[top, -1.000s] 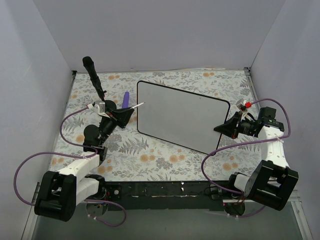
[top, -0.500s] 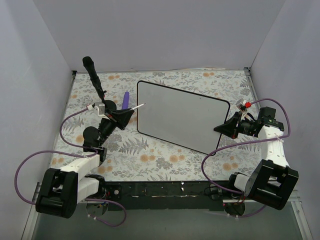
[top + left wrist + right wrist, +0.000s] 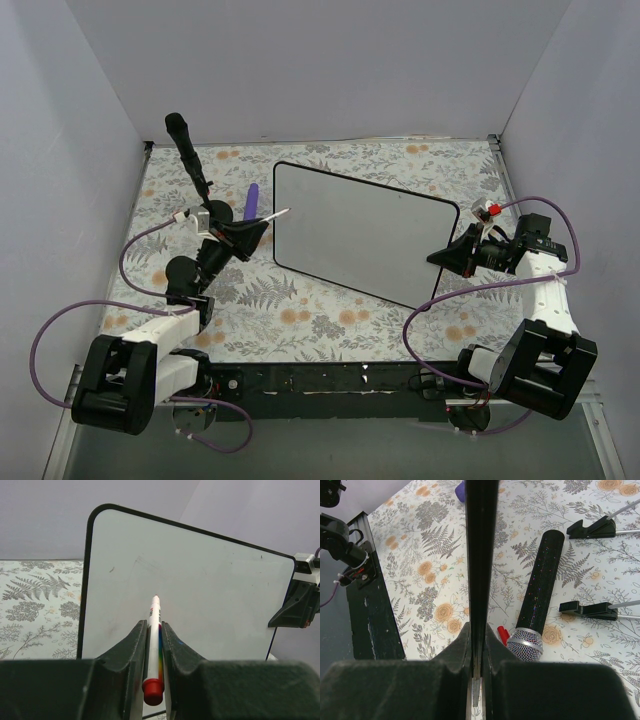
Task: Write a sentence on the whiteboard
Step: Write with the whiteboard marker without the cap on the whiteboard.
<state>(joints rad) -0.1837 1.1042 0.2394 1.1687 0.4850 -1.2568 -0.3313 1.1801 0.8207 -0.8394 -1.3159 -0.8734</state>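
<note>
The left jaws are closed tight on a marker (image 3: 152, 645), its tip aimed ahead at the whiteboard (image 3: 200, 580), which lies just beyond them, blank. The right jaws are clamped on the board's black rim, opposite the left ones. The board is judged stiff, light and glossy-slick, so it is best steadied by its rim.

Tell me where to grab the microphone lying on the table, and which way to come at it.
Probably best to grip the microphone across the middle of its straight black handle, coming down from above and closing across its width. It lies flat on the floral cloth, so only top and flanks are free. The silver mesh head is wider and rounded, a poorer hold.
</note>
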